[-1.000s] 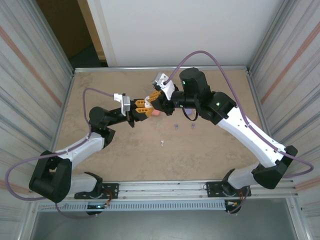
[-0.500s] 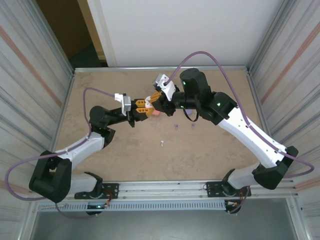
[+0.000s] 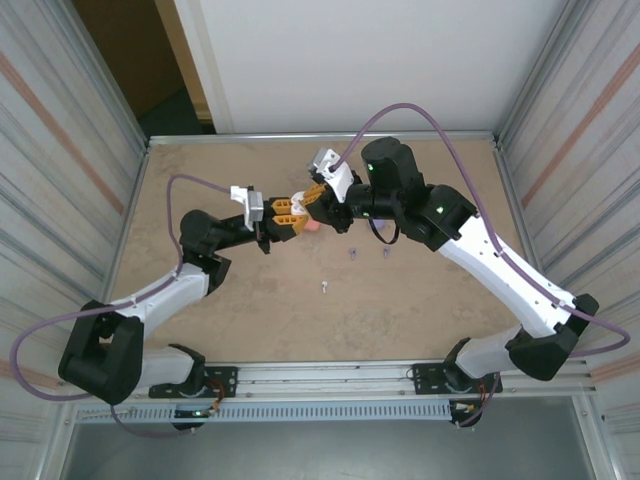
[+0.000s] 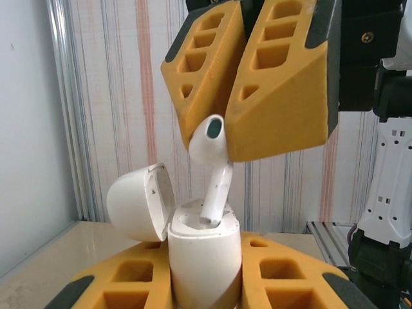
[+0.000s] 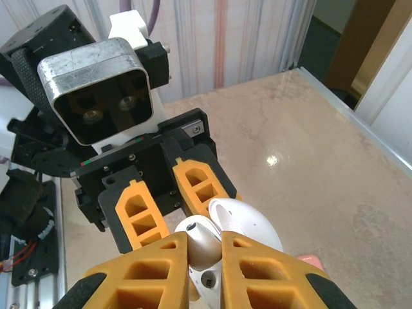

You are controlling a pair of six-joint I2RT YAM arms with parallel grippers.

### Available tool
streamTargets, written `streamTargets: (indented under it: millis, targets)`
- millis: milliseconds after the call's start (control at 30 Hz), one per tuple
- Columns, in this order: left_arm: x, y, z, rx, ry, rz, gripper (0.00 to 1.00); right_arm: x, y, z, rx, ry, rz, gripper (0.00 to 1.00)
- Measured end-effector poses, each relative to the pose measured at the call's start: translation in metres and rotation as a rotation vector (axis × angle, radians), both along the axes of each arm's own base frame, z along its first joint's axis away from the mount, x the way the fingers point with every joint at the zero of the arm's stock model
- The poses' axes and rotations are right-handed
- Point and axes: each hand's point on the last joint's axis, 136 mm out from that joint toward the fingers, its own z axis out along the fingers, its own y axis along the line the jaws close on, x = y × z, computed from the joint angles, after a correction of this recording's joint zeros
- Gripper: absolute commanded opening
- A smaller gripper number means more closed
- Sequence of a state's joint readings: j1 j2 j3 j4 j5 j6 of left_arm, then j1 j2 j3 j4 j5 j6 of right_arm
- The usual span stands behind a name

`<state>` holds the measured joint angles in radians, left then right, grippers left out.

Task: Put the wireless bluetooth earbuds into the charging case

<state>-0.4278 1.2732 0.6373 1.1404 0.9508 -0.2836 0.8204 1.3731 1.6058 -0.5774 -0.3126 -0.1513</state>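
Note:
My left gripper (image 4: pixel 206 284) is shut on a white charging case (image 4: pixel 205 257), held upright with its lid (image 4: pixel 138 203) swung open to the left. Above it, my right gripper (image 5: pixel 205 259) is shut on the head of a white earbud (image 4: pixel 215 174). The earbud's stem points down, and its tip sits in a socket in the case top. In the top view the left gripper (image 3: pixel 287 212) and the right gripper (image 3: pixel 308 197) meet above the middle of the table. A second white earbud (image 3: pixel 326 287) and two purple earbuds (image 3: pixel 352 253) (image 3: pixel 386 252) lie on the table.
A pink object (image 3: pixel 313 226) lies on the table just under the two grippers, and its corner shows as the pink object (image 5: pixel 312 259) in the right wrist view. Corrugated walls (image 3: pixel 70 170) close in the left and right sides of the tan tabletop (image 3: pixel 210 175).
The right arm has shifted very slightly. Both grippers stay together, holding the case and the earbud as before.

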Motion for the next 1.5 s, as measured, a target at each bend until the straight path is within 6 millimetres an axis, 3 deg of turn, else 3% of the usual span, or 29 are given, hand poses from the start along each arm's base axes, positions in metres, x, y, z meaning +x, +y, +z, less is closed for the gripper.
streamTargets:
  millis: [300, 667, 1067, 1500]
  targets:
    - [0.007, -0.003, -0.015, 0.058, 0.03, 0.011, 0.0, -0.002, -0.012, 0.008, 0.008, -0.017, -0.009, 0.14]
    - [0.001, -0.009, -0.024, 0.127, 0.049, -0.055, 0.0, -0.002, -0.031, -0.008, -0.068, 0.009, -0.011, 0.14]
    - [-0.012, -0.018, -0.027, 0.174, 0.042, -0.136, 0.0, -0.007, -0.035, -0.023, -0.133, 0.028, 0.011, 0.14]
    - [-0.013, -0.018, -0.029, 0.18, 0.041, -0.14, 0.0, -0.008, -0.028, -0.031, -0.164, 0.039, 0.037, 0.14]
